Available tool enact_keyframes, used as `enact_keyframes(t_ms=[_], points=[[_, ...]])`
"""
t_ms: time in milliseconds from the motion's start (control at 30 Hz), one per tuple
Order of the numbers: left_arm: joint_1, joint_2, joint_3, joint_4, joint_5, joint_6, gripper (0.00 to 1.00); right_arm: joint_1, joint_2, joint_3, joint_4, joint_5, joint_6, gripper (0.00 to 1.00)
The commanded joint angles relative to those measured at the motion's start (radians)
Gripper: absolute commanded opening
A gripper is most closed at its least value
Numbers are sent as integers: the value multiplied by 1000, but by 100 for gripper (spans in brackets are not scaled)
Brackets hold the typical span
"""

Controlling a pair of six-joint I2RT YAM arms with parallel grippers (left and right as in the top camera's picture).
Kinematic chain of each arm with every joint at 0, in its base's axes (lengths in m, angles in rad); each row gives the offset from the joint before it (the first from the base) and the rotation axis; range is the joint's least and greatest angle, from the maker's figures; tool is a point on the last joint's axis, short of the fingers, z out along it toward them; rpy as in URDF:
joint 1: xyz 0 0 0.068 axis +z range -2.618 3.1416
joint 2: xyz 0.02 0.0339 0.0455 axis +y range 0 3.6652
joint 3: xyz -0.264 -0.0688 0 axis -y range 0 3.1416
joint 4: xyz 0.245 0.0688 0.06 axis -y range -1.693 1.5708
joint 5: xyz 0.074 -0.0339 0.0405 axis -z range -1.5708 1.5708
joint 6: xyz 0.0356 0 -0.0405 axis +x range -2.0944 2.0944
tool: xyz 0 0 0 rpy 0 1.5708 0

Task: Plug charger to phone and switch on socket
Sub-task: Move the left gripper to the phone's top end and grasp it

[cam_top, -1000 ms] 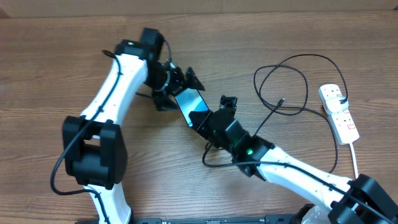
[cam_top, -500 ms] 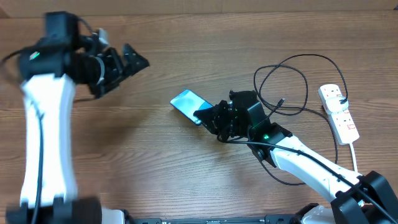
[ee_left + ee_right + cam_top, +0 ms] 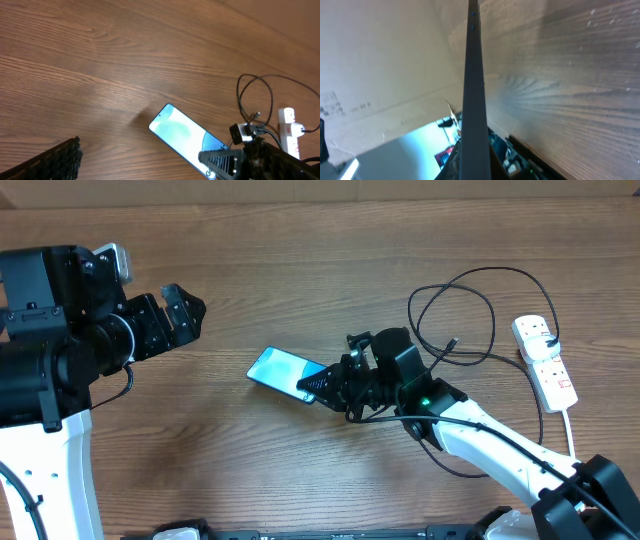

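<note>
My right gripper (image 3: pixel 322 385) is clamped on the near end of the phone (image 3: pixel 280 370), one finger on each face, a little right of the middle of the wooden table (image 3: pixel 300 250). The phone juts out to my left from the grip, its light blue screen turned upward and lit. From my right wrist I see only its dark edge (image 3: pixel 471 100) running straight up the view, with wood grain on one side and the room beyond the table on the other. From my left wrist the phone (image 3: pixel 180 132) lies slantwise across the boards with my right gripper (image 3: pixel 220 160) closed over its lower end. I cannot tell whether its free end touches the wood or hangs just above it. My left gripper (image 3: pixel 183 315) is raised well off to the left of the phone, fingers spread and gripping nothing; both ribbed pads show at the bottom corners of its own camera. The charger (image 3: pixel 411 313) lies in loose black loops to the right of my right gripper. Its plug tip (image 3: pixel 453 342) rests on the table, apart from the phone. Farther right, near the table edge, sits the white socket (image 3: pixel 545 360), with its thick white lead (image 3: pixel 570 430) trailing toward me. My left wrist also catches the charger (image 3: pixel 239 97) and the socket (image 3: pixel 287 130) at the far right.
</note>
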Motion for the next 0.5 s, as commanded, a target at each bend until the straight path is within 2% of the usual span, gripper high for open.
enact_keyframes(t_ms=[0, 167, 267, 333, 467], points=[[3, -25, -36, 0, -21, 41, 100, 16, -24, 3, 9, -41, -40, 4], [3, -68, -164, 68, 16, 39, 100, 19, -64, -33, -8, 57, -53, 4], [3, -100, -257, 157, 114, 12, 100, 19, -64, -90, -3, 137, 117, 4], [3, -112, -320, 212, 157, -34, 100, 18, -64, -142, 81, 151, 193, 4], [3, -109, -443, 270, 196, -171, 100, 18, -64, -230, 408, 135, 280, 4]])
